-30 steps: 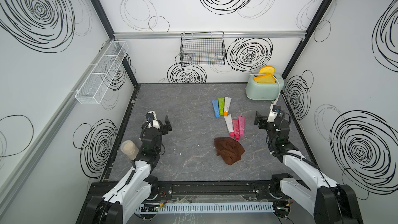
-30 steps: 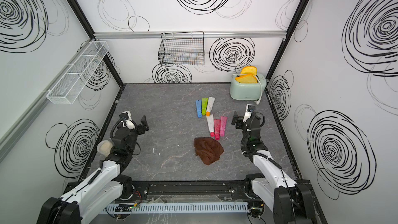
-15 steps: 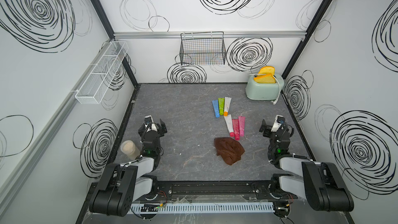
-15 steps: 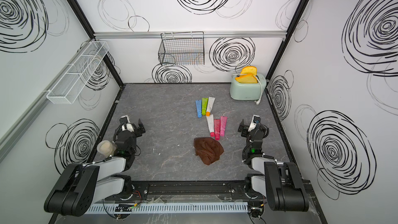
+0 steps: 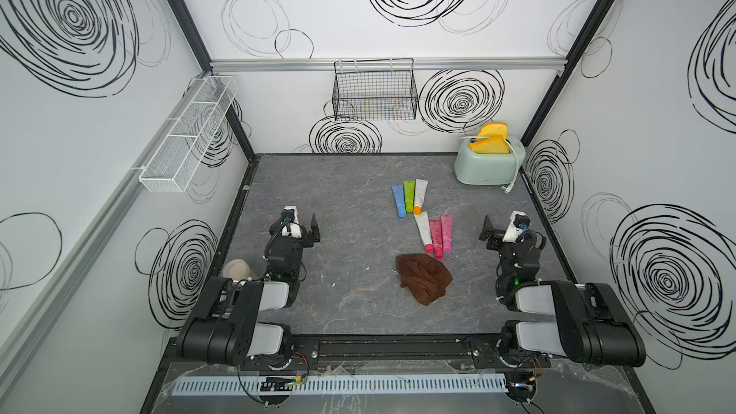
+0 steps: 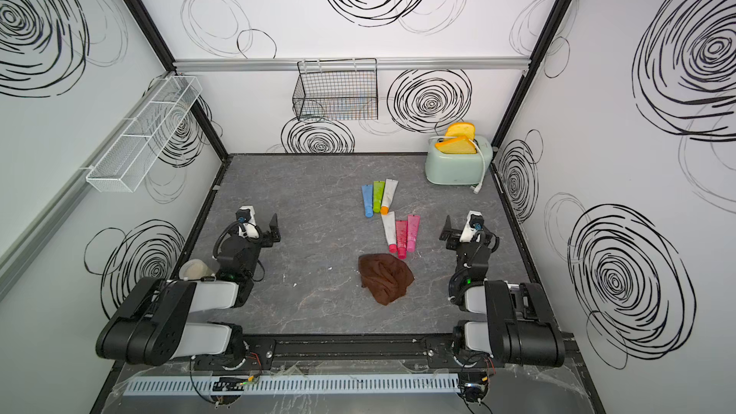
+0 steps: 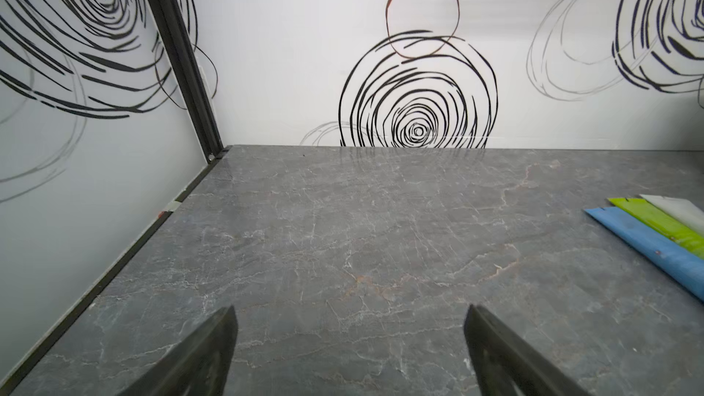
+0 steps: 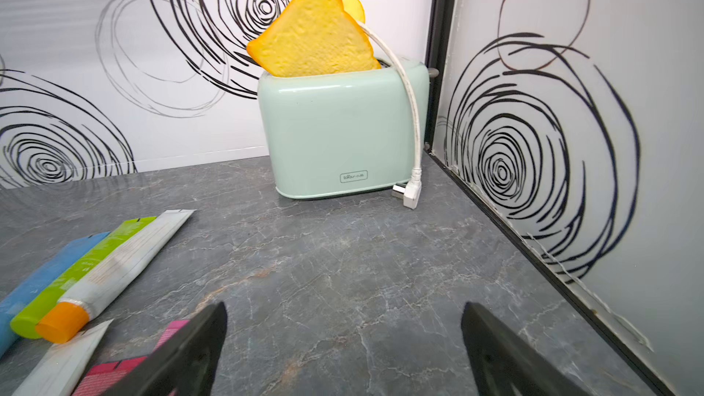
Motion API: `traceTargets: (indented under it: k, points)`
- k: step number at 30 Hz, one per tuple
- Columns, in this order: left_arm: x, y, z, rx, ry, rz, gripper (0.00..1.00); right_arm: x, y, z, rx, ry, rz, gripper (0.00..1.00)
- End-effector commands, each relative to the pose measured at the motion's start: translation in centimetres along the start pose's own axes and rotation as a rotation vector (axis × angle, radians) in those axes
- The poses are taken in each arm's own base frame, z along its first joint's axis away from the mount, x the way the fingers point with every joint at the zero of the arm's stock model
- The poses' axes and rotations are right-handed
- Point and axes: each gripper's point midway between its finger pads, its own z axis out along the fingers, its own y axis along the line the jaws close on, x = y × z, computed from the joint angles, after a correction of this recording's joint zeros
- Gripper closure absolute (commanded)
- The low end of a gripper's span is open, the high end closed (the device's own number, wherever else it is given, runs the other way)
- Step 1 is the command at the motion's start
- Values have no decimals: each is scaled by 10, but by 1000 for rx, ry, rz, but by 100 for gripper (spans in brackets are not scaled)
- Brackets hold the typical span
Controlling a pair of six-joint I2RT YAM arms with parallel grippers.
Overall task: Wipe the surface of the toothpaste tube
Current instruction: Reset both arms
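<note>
arms have pulled back; left hand (image 7: pixel 348 314) and right hand (image 8: pixel 343 310) gape empty, brown cloth (image 5: pixel 424 278) loose left of right hand near toothpaste tubes (image 5: pixel 435 234), no wiping underway.

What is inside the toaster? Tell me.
The mint toaster holds a yellow front bread slice and, mostly covered by it, a rear slice. Their lower ends are hidden inside the slots.

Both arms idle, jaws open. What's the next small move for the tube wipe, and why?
Probably: swing the right gripper toward the brown cloth and come down on it. Both grippers stand open and empty; the cloth lies crumpled, untouched, by the nearer toothpaste tubes, and seems closer to the right gripper than the left gripper.
</note>
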Motion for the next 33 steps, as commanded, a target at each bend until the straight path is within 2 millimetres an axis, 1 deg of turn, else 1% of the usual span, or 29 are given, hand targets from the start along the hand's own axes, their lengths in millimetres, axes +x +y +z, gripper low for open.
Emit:
traceTargets:
  k: [1,5,7,10,12,16,21,23,24,33]
  points:
    - [-22,-13,-1,76,-118,34,2,-14,6,-2,-26,-57,-16,1]
    - [-23,-16,-6,86,-127,44,2,-12,17,0,-81,-49,-49,1]
    - [-24,-16,-7,80,-129,47,3,-12,19,0,-82,-46,-59,1]
    - [-24,-19,-8,85,-132,64,2,-8,24,7,-96,-24,-75,1]
    - [-23,-19,-7,82,-129,64,2,-2,23,15,-81,3,-79,1]
    - [-20,-16,2,77,-94,50,2,12,13,32,-18,55,-57,1]
    - [-20,-15,4,81,-88,45,3,13,8,30,2,49,-47,1]
    - [-18,-6,9,24,-67,20,3,13,10,30,-1,47,-51,1]
    - [-19,-5,9,26,-73,14,2,13,11,30,1,49,-56,1]
    - [-18,-7,11,39,-65,22,2,13,13,30,-6,49,-63,1]
